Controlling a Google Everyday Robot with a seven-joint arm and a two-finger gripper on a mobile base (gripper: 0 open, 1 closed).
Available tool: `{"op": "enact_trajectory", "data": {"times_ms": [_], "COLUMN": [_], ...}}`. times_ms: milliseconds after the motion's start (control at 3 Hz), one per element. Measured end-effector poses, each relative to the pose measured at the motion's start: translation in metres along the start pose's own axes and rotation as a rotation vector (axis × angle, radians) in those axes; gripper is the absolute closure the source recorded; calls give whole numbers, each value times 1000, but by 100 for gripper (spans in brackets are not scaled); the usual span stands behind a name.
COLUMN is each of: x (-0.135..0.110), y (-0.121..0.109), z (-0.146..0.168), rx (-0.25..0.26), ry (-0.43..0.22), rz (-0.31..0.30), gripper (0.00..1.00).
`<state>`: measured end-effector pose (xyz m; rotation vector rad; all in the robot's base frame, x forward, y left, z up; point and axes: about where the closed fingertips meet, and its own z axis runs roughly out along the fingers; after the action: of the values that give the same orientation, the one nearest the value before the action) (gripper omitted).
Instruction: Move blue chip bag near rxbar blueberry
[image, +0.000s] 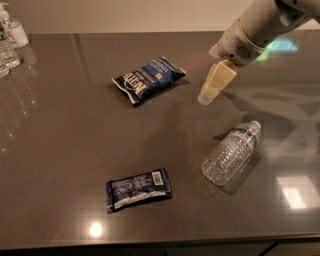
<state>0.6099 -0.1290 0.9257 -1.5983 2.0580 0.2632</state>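
Because the bag (149, 79), lying toward the far edge of the table (60, 150), looks light, puffy and slippery, I'd pinch a crimped end; the pincer (206, 97) hovers empty just right of it, whether open I cannot tell.

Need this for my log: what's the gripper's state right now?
Gripper: empty, above the table right of the blue chip bag; open or closed cannot be told.
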Motion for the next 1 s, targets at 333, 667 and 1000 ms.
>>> {"op": "enact_trajectory", "data": {"times_ms": [333,667,1000], "x": [-13,-24,-30], "y": [-23,-44,-62], "z": [27,52,75], "rx": [1,3,-3], "ry": [-22,-47,-50], "rz": [9,25,37], "gripper": [0,0,0]}}
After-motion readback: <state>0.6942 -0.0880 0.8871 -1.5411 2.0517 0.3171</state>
